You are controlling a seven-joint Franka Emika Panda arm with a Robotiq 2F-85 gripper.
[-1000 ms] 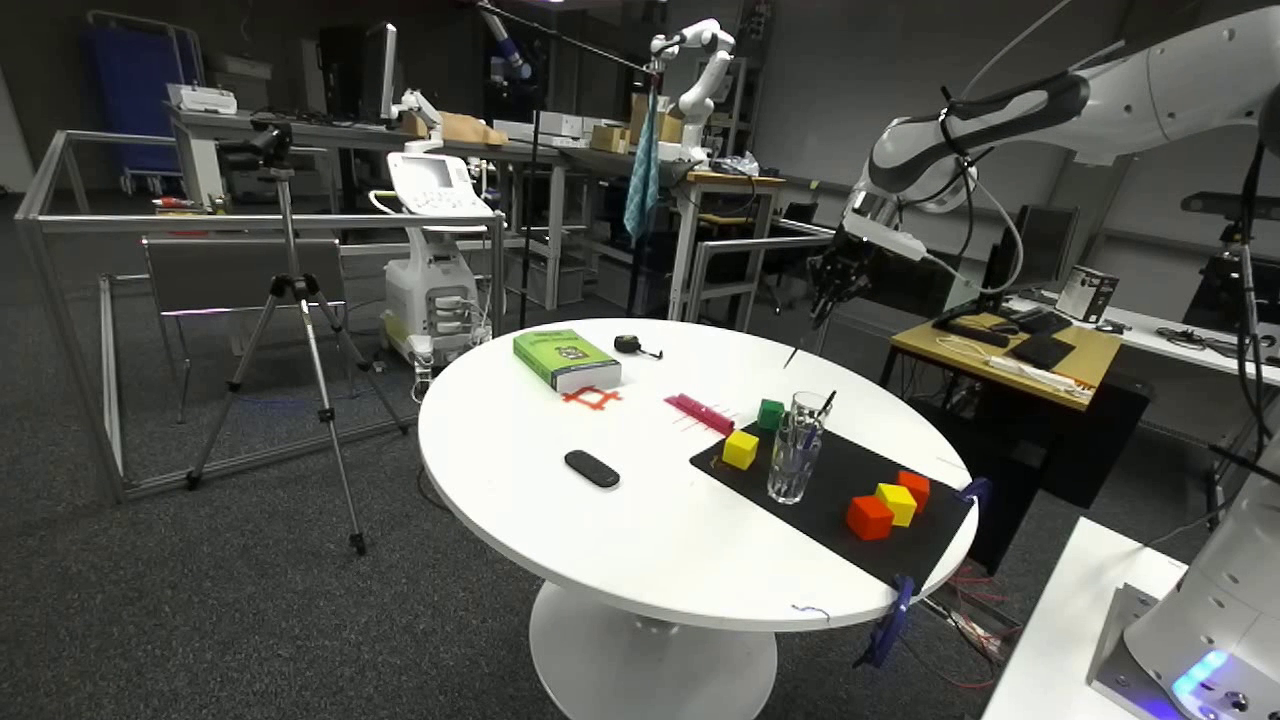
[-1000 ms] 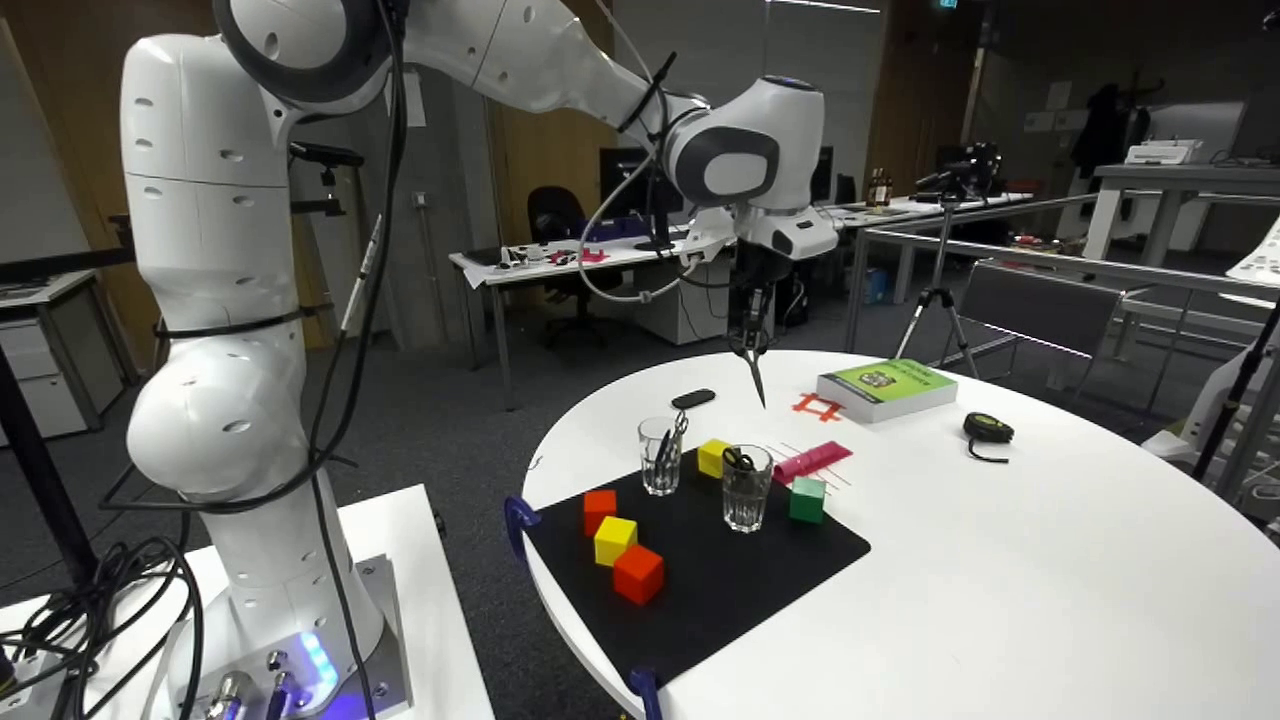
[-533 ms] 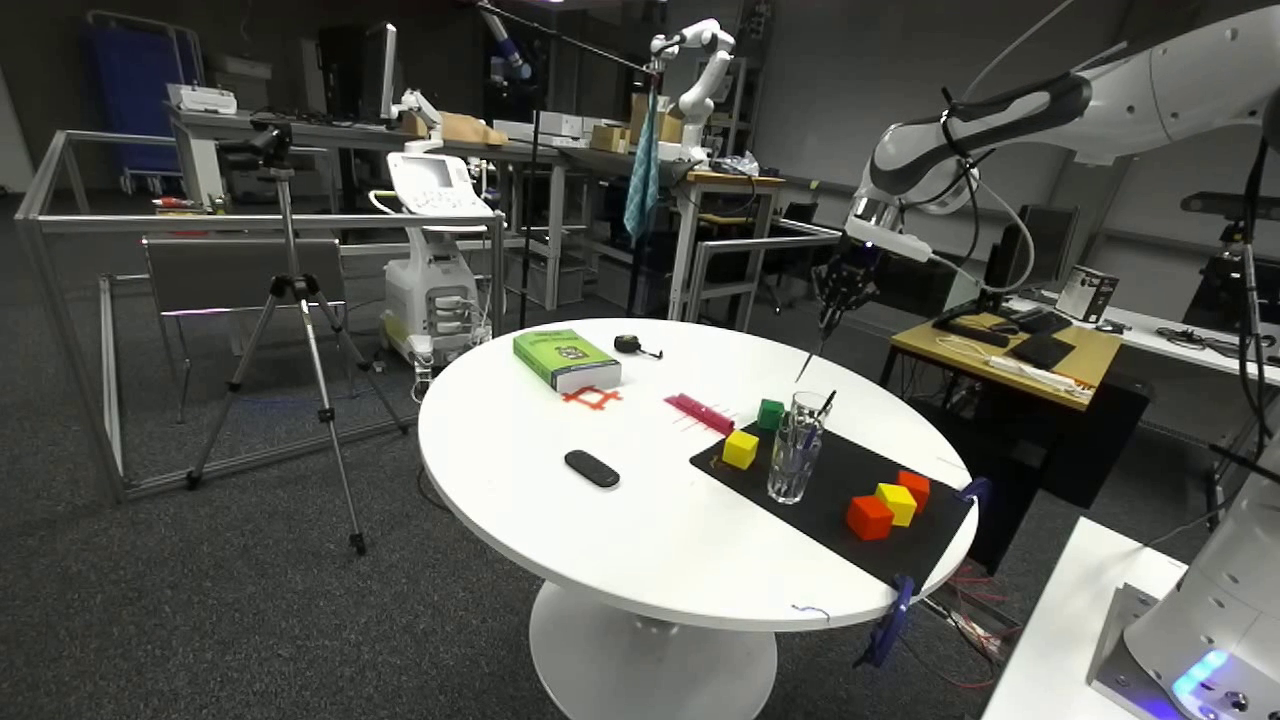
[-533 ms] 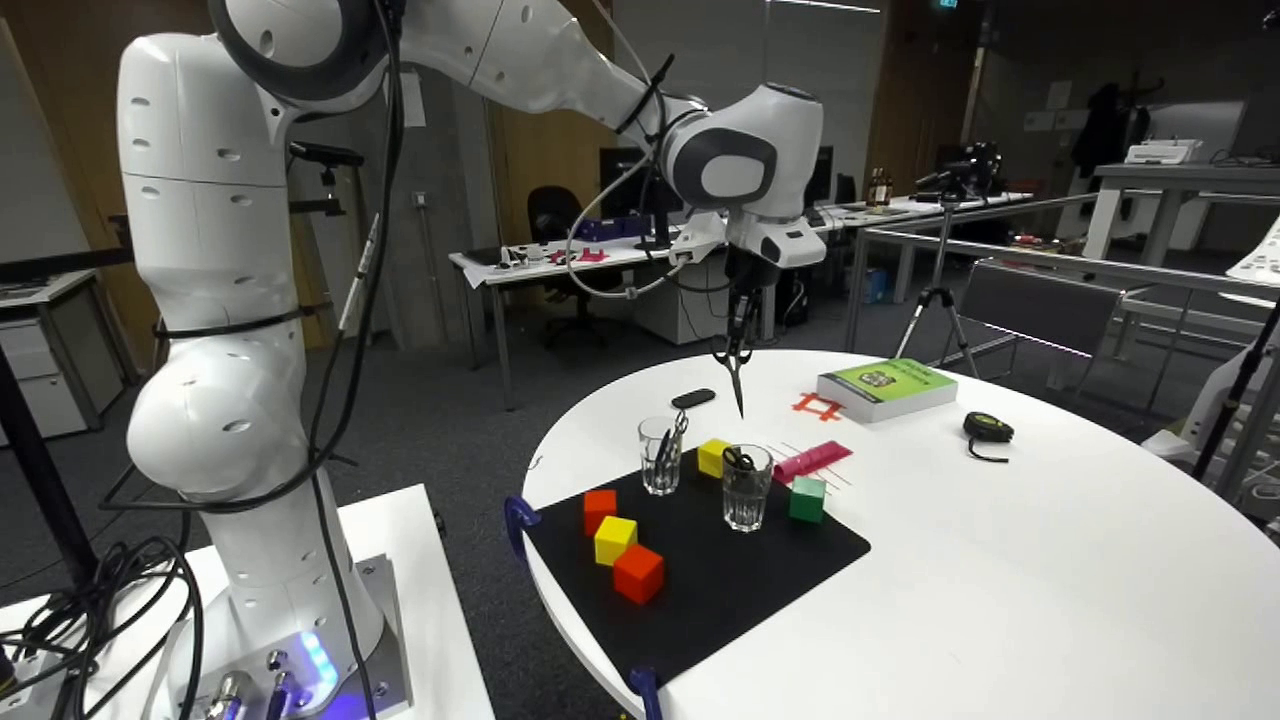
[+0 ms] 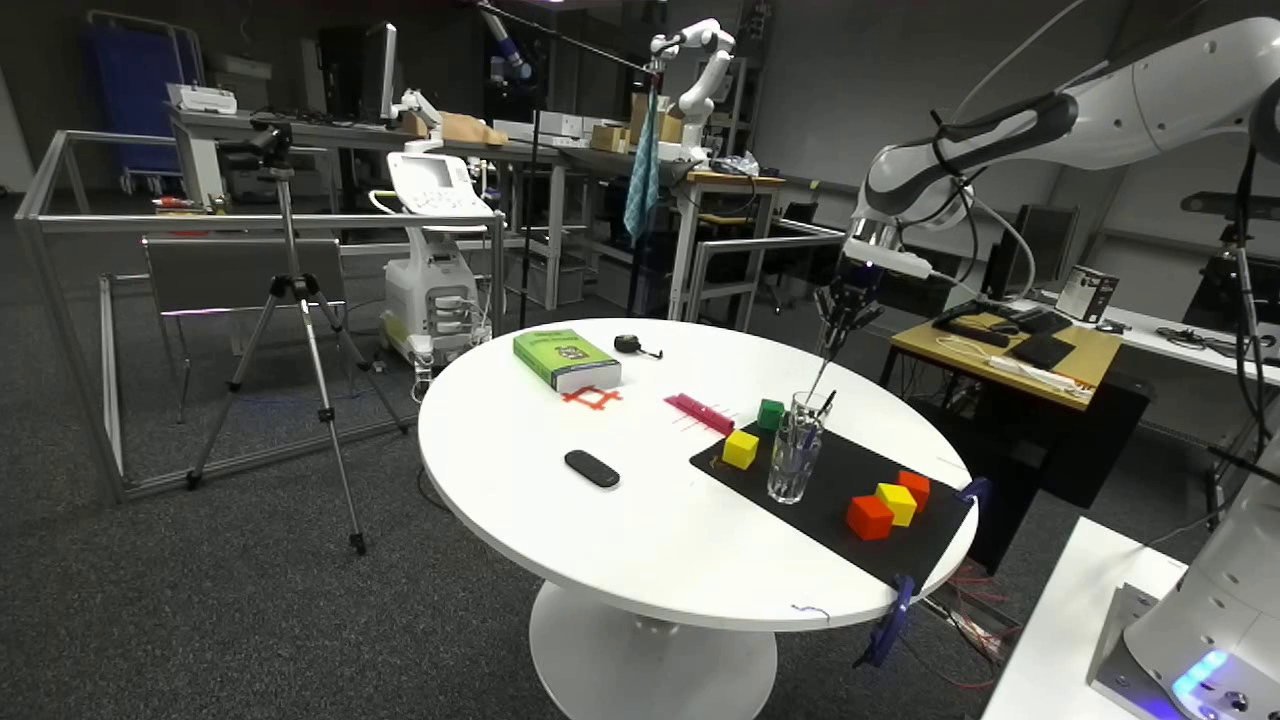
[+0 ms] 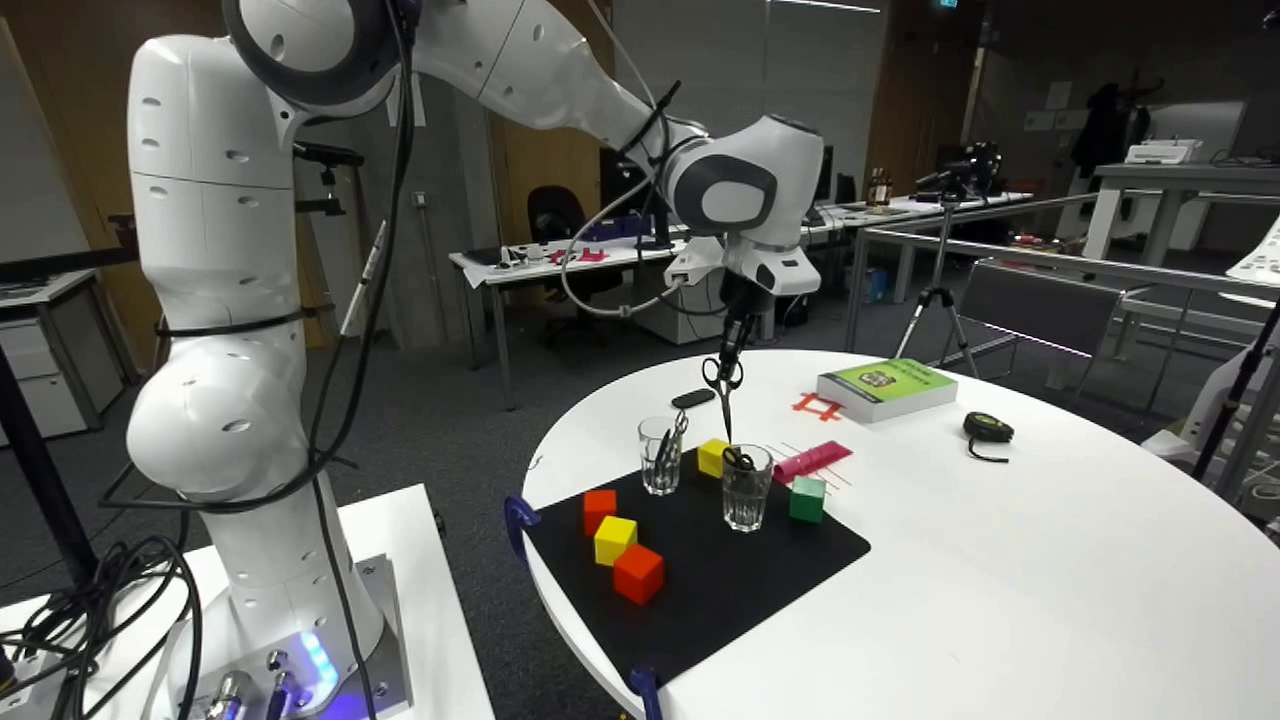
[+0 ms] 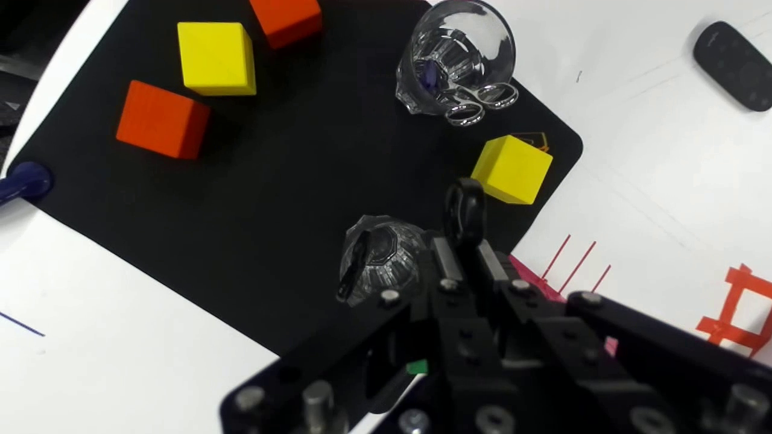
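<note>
- Currently, scissors (image 6: 725, 394) are clamped by the gripper (image 7: 469, 256), tip down near the rim of the glass (image 6: 745, 505); contact can't be told.
- Glass could be tipped if its rim is struck off-centre.

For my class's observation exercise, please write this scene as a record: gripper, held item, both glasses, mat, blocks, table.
Gripper: closed on black-handled scissors, blades pointing down
Tips: close to the rim of a glass; whether inside, unclear
That glass: holds a dark-handled item
Second glass: holds silver-handled scissors
Mat: black mat beneath both glasses
Blocks: two red blocks, two yellow blocks, one green block
Also on table: green book, tape measure, black remote-like object
</note>
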